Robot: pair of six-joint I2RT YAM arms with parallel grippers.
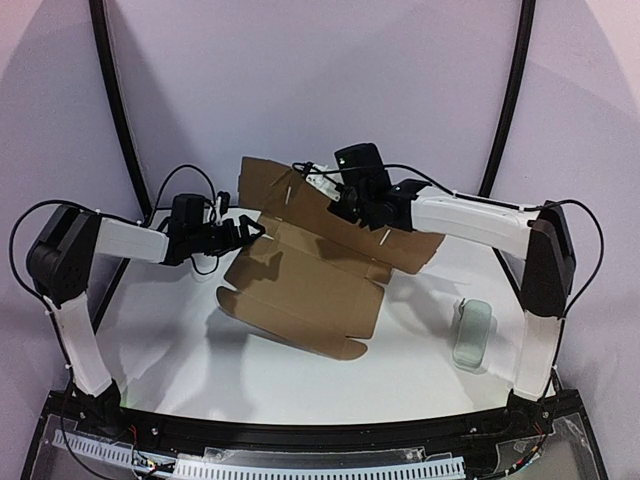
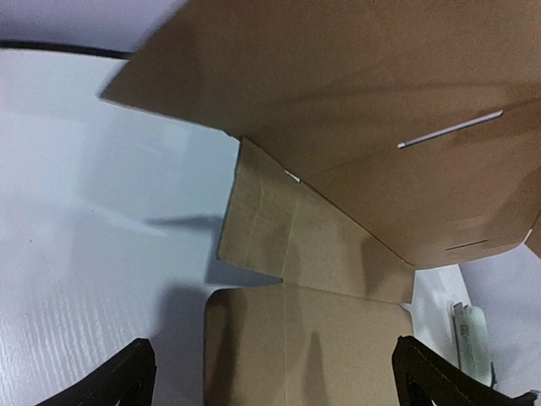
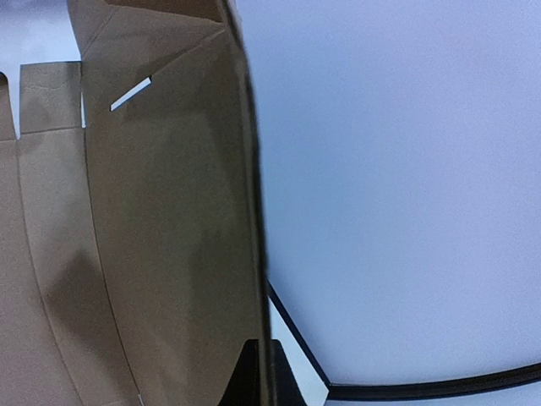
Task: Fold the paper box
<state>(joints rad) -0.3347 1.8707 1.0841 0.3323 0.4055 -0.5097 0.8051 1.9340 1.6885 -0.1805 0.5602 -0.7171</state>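
Note:
The paper box (image 1: 300,290) is a brown die-cut cardboard sheet, partly folded, in the middle of the white table. Its rear panel is raised, and my right gripper (image 1: 338,203) is shut on that panel's upper edge. In the right wrist view the fingertips (image 3: 249,376) pinch the thin cardboard edge (image 3: 169,211) from both sides. My left gripper (image 1: 252,232) hovers at the sheet's left end, wide open. In its wrist view a rounded flap (image 2: 304,338) lies below, between the two spread fingers (image 2: 127,381), and the raised panel with its slits (image 2: 363,110) stands beyond.
A small pale grey-green case (image 1: 472,333) lies on the table to the right of the sheet, also visible in the left wrist view as the case (image 2: 469,334). Black curved frame bars (image 1: 115,120) rise at both sides against the backdrop.

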